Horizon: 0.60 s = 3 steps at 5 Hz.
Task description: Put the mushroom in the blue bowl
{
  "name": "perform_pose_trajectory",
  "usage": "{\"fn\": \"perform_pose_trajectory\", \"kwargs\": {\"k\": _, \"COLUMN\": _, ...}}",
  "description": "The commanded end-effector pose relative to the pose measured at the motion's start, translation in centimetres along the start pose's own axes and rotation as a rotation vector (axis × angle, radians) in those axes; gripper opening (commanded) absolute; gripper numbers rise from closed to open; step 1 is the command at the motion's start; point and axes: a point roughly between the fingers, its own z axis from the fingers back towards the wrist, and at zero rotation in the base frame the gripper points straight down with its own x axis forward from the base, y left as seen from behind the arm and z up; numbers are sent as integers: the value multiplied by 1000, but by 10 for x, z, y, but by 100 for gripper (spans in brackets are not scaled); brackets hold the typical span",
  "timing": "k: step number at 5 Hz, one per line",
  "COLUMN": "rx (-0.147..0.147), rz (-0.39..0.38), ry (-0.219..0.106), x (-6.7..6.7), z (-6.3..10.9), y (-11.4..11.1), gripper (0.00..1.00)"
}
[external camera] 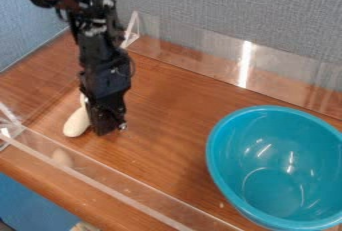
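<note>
My gripper (107,125) points straight down at the left of the wooden table, with its black fingers (100,118) closed together. The mushroom (76,124) shows only as a cream-white stem that sticks out to the left of the fingertips. Its cap end is pinched and hidden between them, and its free end lies low, at the table surface. The blue bowl (274,167) stands at the front right, deep and with nothing in it, well away from the gripper.
Clear acrylic walls (221,55) fence the wooden table (174,125) at the back, and a low clear strip (80,170) runs along the front edge. A blue-grey fabric wall rises behind.
</note>
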Motion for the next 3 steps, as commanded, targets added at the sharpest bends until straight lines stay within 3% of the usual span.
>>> {"fn": "perform_pose_trajectory", "kwargs": {"k": 1, "rx": 39, "rz": 31, "ry": -44, "x": 5, "z": 32, "y": -8, "gripper": 0}}
{"fn": "perform_pose_trajectory", "kwargs": {"k": 3, "rx": 47, "rz": -20, "ry": -60, "x": 17, "z": 48, "y": -3, "gripper": 0}}
